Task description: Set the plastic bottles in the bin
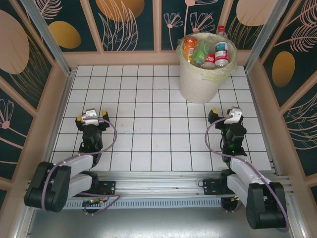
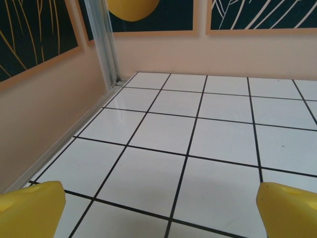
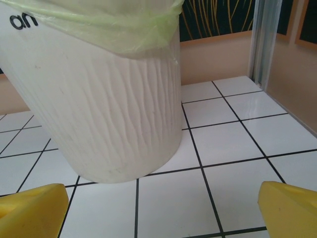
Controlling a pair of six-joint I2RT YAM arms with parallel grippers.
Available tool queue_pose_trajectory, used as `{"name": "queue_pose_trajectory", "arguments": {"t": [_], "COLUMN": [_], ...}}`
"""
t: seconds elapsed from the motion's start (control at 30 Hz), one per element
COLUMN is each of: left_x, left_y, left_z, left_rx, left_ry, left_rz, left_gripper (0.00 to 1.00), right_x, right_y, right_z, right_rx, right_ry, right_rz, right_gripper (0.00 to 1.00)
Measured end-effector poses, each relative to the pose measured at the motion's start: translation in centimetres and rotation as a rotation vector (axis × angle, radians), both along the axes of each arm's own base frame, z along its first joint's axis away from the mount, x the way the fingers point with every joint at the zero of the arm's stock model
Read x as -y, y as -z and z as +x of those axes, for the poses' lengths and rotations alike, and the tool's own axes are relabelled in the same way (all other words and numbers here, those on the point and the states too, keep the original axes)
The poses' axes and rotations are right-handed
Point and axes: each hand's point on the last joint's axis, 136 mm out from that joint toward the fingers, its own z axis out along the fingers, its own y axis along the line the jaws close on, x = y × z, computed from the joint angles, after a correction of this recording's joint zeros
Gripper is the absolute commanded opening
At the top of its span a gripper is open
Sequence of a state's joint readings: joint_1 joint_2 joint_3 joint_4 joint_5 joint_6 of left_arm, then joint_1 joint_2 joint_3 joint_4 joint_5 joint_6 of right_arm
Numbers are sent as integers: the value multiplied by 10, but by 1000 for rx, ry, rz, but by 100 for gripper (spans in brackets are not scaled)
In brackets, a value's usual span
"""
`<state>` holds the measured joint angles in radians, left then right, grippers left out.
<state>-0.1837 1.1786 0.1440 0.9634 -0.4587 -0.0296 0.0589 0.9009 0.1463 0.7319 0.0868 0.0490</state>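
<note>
My left gripper (image 1: pixel 92 119), lower left of the frame, and my right gripper (image 1: pixel 227 117), lower right, both have fingers wide apart, holding nothing. Farther off, upper right, the bin (image 1: pixel 198 82) stands with the plastic bottles (image 1: pixel 205 52) piled inside.

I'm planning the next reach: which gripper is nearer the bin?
Right. The right gripper sits open just in front of the bin, a little to its right. The left gripper, also open, sits well off to the bin's left in the top view.

Bottles (image 1: pixel 221 52) mostly hidden inside bin (image 1: pixel 198 82); right wrist view crops rim.
</note>
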Motion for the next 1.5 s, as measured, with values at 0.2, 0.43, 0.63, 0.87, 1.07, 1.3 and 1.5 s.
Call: {"name": "queue_pose_trajectory", "arguments": {"t": [0.2, 0.43, 0.63, 0.87, 1.07, 1.3, 1.5], "left_x": [-11, -13, -14, -15, -14, -14, -14], "left_y": [6, 15, 13, 10, 11, 11, 11], "left_z": [14, 23, 37, 40, 40, 40, 40], "left_rx": [20, 46, 51, 60, 57, 57, 57], "left_ry": [4, 27, 45, 57, 60, 61, 60], "left_rz": [-16, -41, -62, -76, -79, -79, -79], "left_gripper": [99, 98, 99, 99, 99, 98, 99], "right_x": [4, 3, 0, -5, -3, -1, 7], "right_y": [18, 32, 25, 31, 29, 46, 38], "right_z": [0, 7, 7, 9, 11, 19, 23], "right_rx": [-33, -60, -23, -36, -17, -49, 0], "right_ry": [23, 12, -3, -34, -22, -11, 29], "right_rz": [-27, -46, -46, -51, -66, -80, -79], "right_gripper": [99, 99, 99, 99, 99, 99, 99]}}
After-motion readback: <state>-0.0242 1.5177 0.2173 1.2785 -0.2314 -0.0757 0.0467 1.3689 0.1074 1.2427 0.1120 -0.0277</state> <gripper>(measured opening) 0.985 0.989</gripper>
